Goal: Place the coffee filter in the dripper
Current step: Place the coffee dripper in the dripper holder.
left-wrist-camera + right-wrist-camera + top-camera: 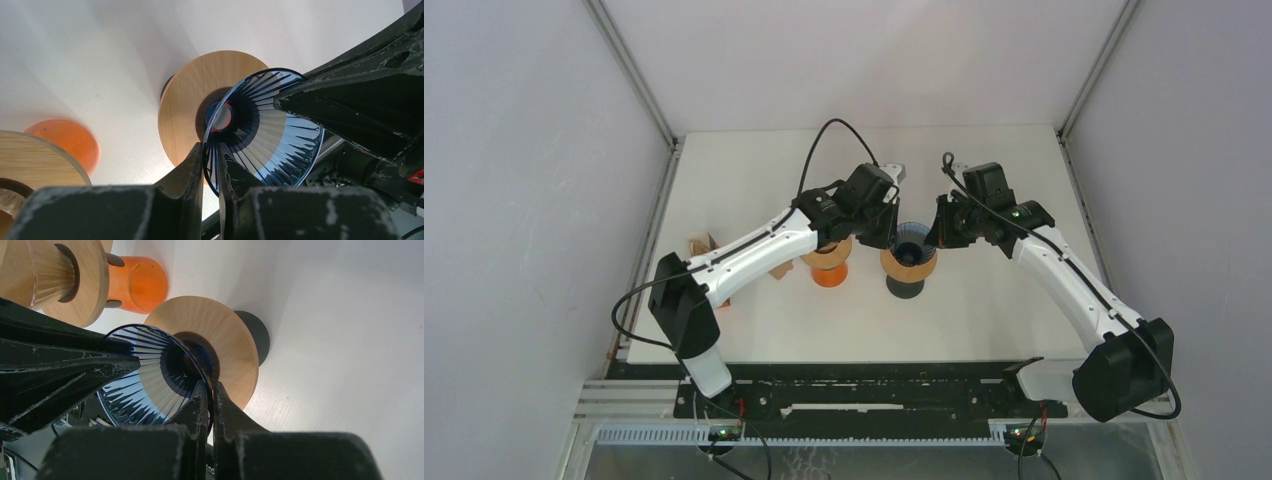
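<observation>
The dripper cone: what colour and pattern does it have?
The cone is clear blue with dark radial ribs. The left wrist view shows it best.

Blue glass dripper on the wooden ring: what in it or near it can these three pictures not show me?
- Wrist views: pale pleats inside the blue ribbed glass dripper may be paper or glass ribs; this is unclear.
- Top view: the left arm hides most of the orange-based stand.
- Top view: the brown pieces beside that arm are too small to identify.
</observation>
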`<action>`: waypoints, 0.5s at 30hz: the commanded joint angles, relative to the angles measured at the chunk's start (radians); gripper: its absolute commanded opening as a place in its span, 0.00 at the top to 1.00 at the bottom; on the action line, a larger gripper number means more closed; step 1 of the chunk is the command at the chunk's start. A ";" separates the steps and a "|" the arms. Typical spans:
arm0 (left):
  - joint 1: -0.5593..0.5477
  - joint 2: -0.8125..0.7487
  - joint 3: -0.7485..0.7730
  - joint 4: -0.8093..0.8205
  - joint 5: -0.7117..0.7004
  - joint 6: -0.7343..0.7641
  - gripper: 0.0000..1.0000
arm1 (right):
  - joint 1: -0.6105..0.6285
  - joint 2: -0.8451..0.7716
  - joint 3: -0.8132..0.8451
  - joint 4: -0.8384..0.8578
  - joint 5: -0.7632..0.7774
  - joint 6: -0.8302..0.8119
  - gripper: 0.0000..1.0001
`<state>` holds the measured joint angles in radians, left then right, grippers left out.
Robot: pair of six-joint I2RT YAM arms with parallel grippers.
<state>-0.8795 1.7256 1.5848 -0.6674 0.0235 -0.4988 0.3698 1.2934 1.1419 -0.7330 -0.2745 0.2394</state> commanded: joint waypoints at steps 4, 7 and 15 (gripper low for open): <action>-0.006 0.020 0.003 -0.046 0.003 0.027 0.88 | 0.026 0.054 -0.024 -0.069 0.069 -0.025 1.00; -0.004 0.027 -0.014 -0.046 0.014 0.027 0.89 | 0.033 0.059 -0.024 -0.067 0.068 -0.023 1.00; 0.000 0.052 -0.056 -0.047 0.016 0.024 0.90 | 0.041 0.081 -0.022 -0.062 0.070 -0.019 1.00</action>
<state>-0.8742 1.7283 1.5810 -0.6685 0.0151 -0.4992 0.3874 1.3094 1.1522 -0.7269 -0.2588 0.2481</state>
